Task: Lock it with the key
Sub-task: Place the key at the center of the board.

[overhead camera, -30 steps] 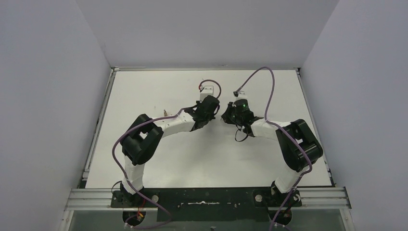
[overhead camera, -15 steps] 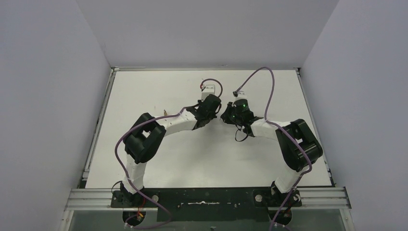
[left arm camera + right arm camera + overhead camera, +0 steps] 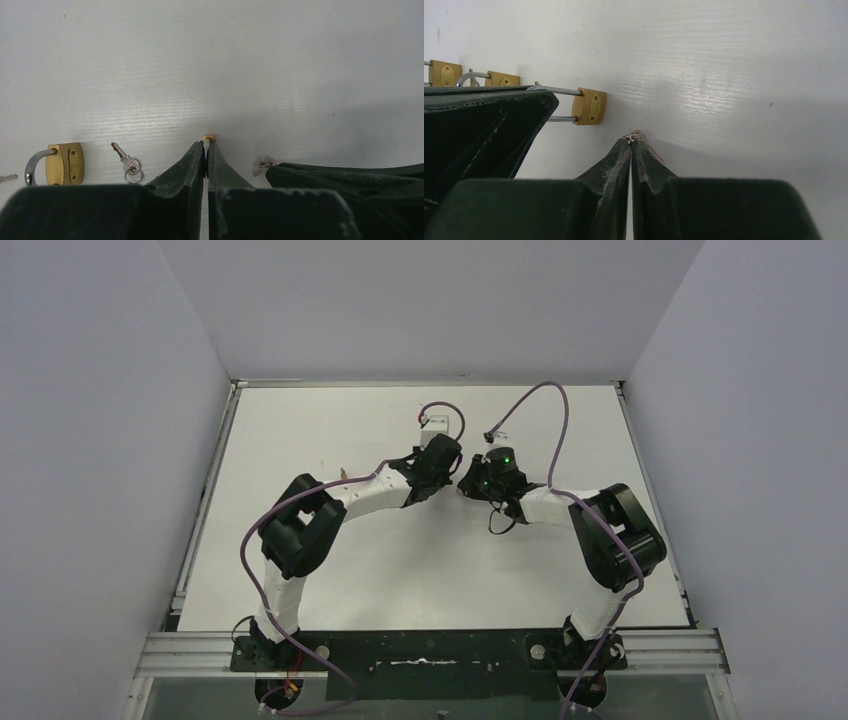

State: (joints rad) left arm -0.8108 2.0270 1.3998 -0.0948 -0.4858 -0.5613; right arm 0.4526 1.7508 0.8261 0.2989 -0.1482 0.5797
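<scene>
Well, the left gripper (image 3: 206, 149) is pinched tight, and a small bit of gold metal pokes out past its tips. The right wrist camera shows what that is: a gold padlock (image 3: 589, 106) with a long silver loop. The loop goes in between the left gripper's black fingers, and the gold body sticks out sideways. I cannot tell if it touches the white table (image 3: 734, 60).

The right gripper (image 3: 630, 148) is squeezed closed too, with a little silver key (image 3: 638, 134) nipped at its very tips. The key is near the padlock but not touching it.

On the table beside the left gripper lie a second padlock (image 3: 64, 163) and a loose key (image 3: 126, 159) on a ring, close together. Past the left gripper, a third lock (image 3: 445, 73) and a fourth lock (image 3: 502, 78) peek out
</scene>
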